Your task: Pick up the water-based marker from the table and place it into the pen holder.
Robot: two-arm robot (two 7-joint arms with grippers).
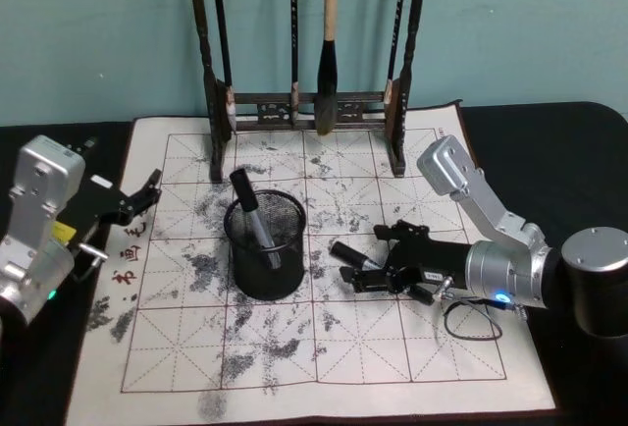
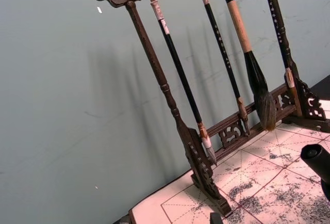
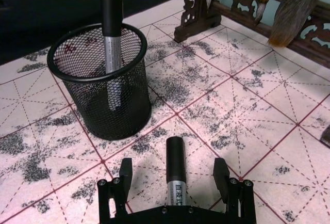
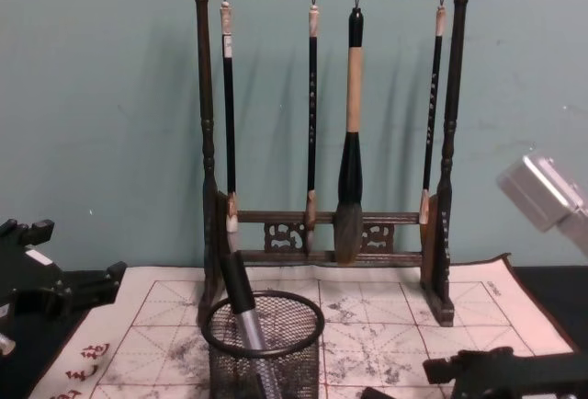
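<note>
A black-capped, silver-barrelled water-based marker (image 1: 343, 251) (image 3: 175, 157) lies on the cream grid cloth, just right of the pen holder. My right gripper (image 1: 365, 257) (image 3: 172, 168) is open, low over the cloth, with one finger on each side of the marker and neither touching it. The pen holder (image 1: 265, 269) (image 3: 103, 105) (image 4: 266, 362) is a round black mesh cup standing mid-cloth. A second, similar marker (image 1: 250, 212) (image 3: 111, 38) (image 4: 241, 307) leans inside it. My left gripper (image 1: 145, 195) (image 4: 55, 289) is parked at the cloth's left edge, open and holding nothing.
A tall dark wooden rack (image 1: 304, 102) (image 2: 206, 131) (image 4: 322, 233) with several hanging brushes stands at the back of the ink-stained cloth (image 1: 294, 367). The black table (image 1: 549, 151) shows around the cloth. A thin cable loop (image 1: 471, 318) hangs below my right wrist.
</note>
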